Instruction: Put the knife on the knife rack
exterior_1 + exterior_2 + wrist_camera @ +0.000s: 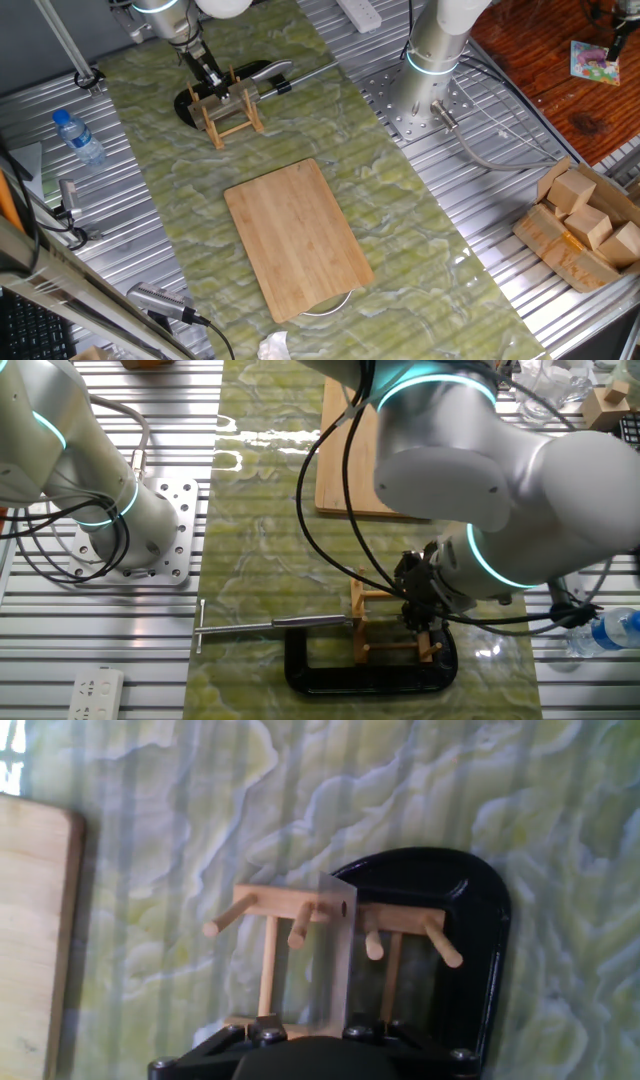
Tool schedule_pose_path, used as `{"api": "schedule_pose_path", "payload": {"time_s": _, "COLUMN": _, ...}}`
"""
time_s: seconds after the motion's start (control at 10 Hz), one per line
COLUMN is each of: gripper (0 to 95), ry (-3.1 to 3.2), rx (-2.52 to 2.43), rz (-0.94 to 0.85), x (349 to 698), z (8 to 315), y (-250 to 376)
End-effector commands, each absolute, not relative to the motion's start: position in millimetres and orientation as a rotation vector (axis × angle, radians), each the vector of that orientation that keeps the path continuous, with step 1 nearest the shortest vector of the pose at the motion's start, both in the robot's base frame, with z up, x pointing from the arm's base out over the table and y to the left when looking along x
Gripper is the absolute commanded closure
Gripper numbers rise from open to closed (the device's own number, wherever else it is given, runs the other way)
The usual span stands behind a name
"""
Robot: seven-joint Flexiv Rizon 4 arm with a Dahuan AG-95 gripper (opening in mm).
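At the bottom centre of the hand view, the black gripper [300,1045] carries the knife [335,955], whose thin grey blade rises edge-on from between the fingers; the jaws are clenched on it, though the contact itself lies below the frame edge. The blade stands among the pegs of the knife rack [300,910], a light-wood frame of thin round dowels joined by a flat crossbar, with dowels to either side of the steel. Just behind and right of the rack curves the black clamp [470,910], a smooth C-shaped body. All rest on a green marbled mat [420,790] with pale wavy veining. At the left edge of this frame appears the rounded corner of the cutting board [35,930], pale bamboo with straight grain.

In the upper left of one fixed view, the gripper [213,80] hangs directly over the rack [232,112], well apart from the board [297,238] at frame centre. At the right edge, an open cardboard box [545,240] holds several plain wooden blocks [590,215].
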State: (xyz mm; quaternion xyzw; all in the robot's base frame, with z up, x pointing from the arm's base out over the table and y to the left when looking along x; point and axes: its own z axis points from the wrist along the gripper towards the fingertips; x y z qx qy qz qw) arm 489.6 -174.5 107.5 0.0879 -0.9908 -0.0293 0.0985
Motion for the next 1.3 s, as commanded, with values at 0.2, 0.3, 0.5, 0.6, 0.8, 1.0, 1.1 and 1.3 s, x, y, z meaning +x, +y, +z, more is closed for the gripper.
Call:
{"api": "schedule_pose_path", "payload": {"time_s": 0.2, "gripper": 57.0, "ry": -2.931, "rx": 0.242, "rz": -0.085, "x": 488, "z": 125, "y": -175}}
{"api": "schedule_pose_path", "payload": {"time_s": 0.3, "gripper": 57.0, "ry": -2.942, "rx": 0.214, "rz": -0.08, "x": 488, "z": 136, "y": -172}}
{"api": "schedule_pose_path", "payload": {"time_s": 0.5, "gripper": 76.0, "ry": -2.97, "rx": 0.16, "rz": -0.071, "x": 489, "z": 150, "y": -166}}
{"api": "schedule_pose_path", "payload": {"time_s": 0.6, "gripper": 95.0, "ry": -2.991, "rx": 0.142, "rz": -0.07, "x": 490, "z": 169, "y": -154}}
{"api": "schedule_pose_path", "payload": {"time_s": 0.8, "gripper": 95.0, "ry": -3.022, "rx": 0.108, "rz": -0.07, "x": 486, "z": 188, "y": -127}}
{"api": "schedule_pose_path", "payload": {"time_s": 1.0, "gripper": 95.0, "ry": -3.087, "rx": 0.07, "rz": -0.075, "x": 482, "z": 198, "y": -87}}
{"api": "schedule_pose_path", "payload": {"time_s": 1.1, "gripper": 95.0, "ry": -3.107, "rx": 0.013, "rz": -0.08, "x": 478, "z": 199, "y": -66}}
{"api": "schedule_pose_path", "payload": {"time_s": 1.3, "gripper": 95.0, "ry": -3.127, "rx": -0.095, "rz": -0.07, "x": 466, "z": 192, "y": -26}}
